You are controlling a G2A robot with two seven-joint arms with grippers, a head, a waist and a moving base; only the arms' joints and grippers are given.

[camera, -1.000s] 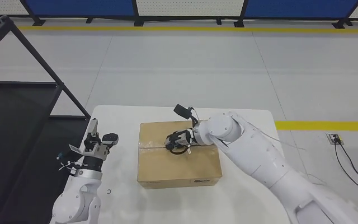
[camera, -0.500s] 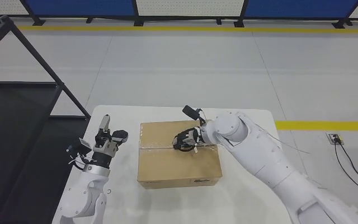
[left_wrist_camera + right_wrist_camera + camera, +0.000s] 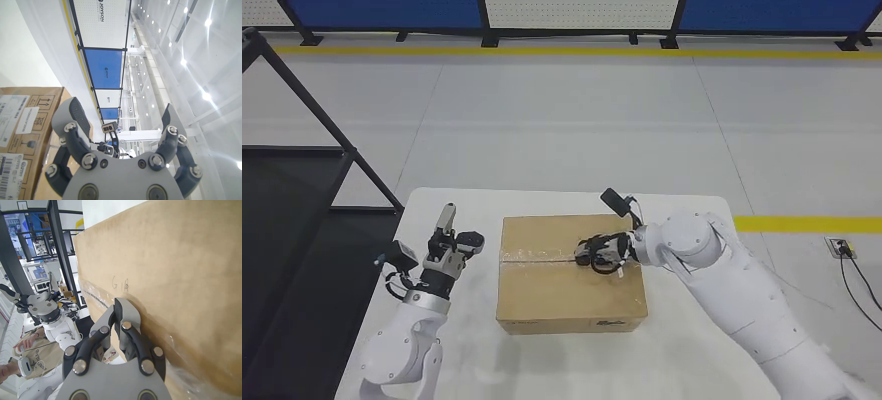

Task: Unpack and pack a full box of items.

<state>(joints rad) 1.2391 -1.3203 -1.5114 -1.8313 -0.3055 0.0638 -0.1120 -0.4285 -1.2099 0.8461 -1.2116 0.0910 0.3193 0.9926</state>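
Well, right claw point(image 3: 598, 256) atop box point(image 3: 562, 295).

A white surface with rounded corners point(image 3: 562, 368) stands on a pale grey floor point(image 3: 562, 120). To its left, a black metal frame of thin bars point(image 3: 302, 95) rises over a flat black panel point(image 3: 282, 240) set low inside it. At the far side of the floor, a yellow painted line point(image 3: 542, 50) runs along a row of partitions on black feet, with blue panels point(image 3: 382, 12) alternating with white perforated panels point(image 3: 582, 10). A second yellow stripe point(image 3: 807, 223) crosses the floor to the right of the surface, and near it lies a small white floor socket point(image 3: 839, 246). In the left wrist view, round ceiling lights point(image 3: 208, 22) glare among white roof beams.
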